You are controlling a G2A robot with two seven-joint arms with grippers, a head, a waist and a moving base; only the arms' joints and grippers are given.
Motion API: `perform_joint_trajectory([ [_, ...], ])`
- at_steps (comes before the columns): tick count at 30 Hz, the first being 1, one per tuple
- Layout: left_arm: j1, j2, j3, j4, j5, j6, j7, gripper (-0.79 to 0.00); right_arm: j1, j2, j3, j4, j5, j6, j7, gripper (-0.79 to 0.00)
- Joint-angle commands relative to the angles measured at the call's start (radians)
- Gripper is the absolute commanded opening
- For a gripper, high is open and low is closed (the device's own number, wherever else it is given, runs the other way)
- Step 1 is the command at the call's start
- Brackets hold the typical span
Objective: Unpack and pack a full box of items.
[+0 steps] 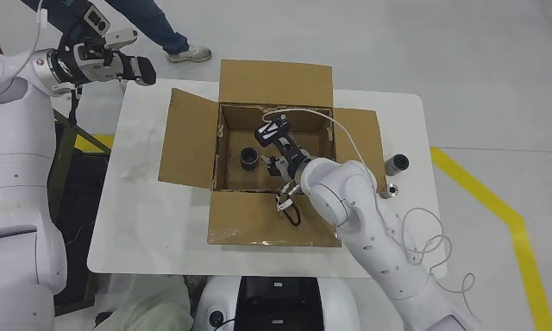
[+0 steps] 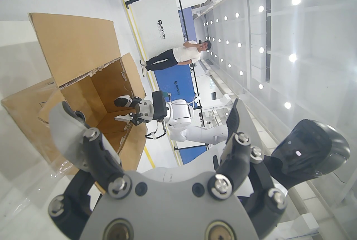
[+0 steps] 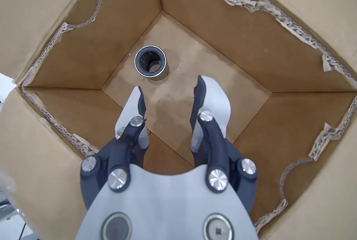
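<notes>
An open cardboard box [image 1: 191, 140] stands mid-table with its flaps spread. On its floor a short black cylinder [image 1: 247, 158] stands upright with its hollow top showing [image 3: 151, 61]. My right gripper [image 1: 274, 164] hangs inside the box, open and holding nothing [image 3: 170, 92], a little above the floor and just short of the cylinder. My left gripper [image 1: 142, 70] is raised off the table's far left corner, open and holding nothing [image 2: 147, 107]. From there the box [image 2: 83, 51] shows on its side with the right gripper [image 2: 122, 110] inside.
A dark cylinder [image 1: 397, 164] and a small silver piece [image 1: 392, 190] stand on the white table [image 1: 138, 227] to the right of the box. A black cable loop [image 1: 287, 212] hangs over the near flap.
</notes>
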Motion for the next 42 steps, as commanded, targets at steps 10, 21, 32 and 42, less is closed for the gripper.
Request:
perform_joint_trajectory([
  [10,0.000,0.000,0.000,0.000,0.000,0.000,0.000,0.000,0.000,0.000,0.000,0.000,0.000,0.000,0.000,-0.443],
  [21,0.000,0.000,0.000,0.000,0.000,0.000,0.000,0.000,0.087,-0.009,-0.025,0.100,0.043,-0.109,-0.004,-0.336],
  [32,0.000,0.000,0.000,0.000,0.000,0.000,0.000,0.000,0.262,-0.053,-0.120,0.372,0.197,-0.236,-0.031,-0.243],
  [42,0.000,0.000,0.000,0.000,0.000,0.000,0.000,0.000,0.316,-0.075,-0.162,0.485,0.221,-0.250,-0.061,-0.083],
])
